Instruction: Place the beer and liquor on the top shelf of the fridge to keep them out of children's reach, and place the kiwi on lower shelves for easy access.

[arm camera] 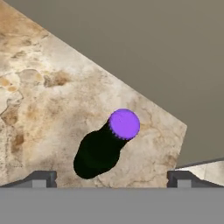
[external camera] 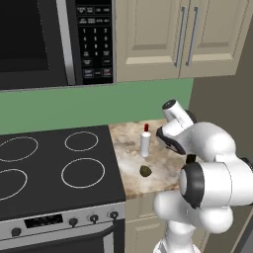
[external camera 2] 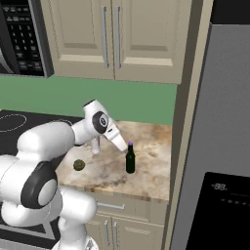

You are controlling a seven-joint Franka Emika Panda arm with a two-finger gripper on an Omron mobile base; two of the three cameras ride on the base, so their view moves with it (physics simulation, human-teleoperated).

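The beer [arm camera: 101,148], a dark bottle with a purple cap [arm camera: 124,124], stands upright on the marbled counter [arm camera: 39,105] near its right end. My gripper [arm camera: 111,179] hovers above it, open, with the bottle between and below the two fingertips, untouched. From the right base view the hand [external camera 2: 117,138] slants down toward the beer [external camera 2: 130,160]. The pale, red-capped liquor [external camera: 145,142] stands further left, and the kiwi [external camera: 146,171] lies in front of it. The grey fridge [external camera 2: 222,122] is at the right with its door shut. The top shelf and lower shelves are hidden.
A black stove [external camera: 59,168] adjoins the counter on the left, with a microwave [external camera: 49,39] above it. Beige cabinets [external camera 2: 112,39] hang over the counter against a green wall. A tall beige panel [external camera 2: 188,122] separates the counter from the fridge, close to the beer.
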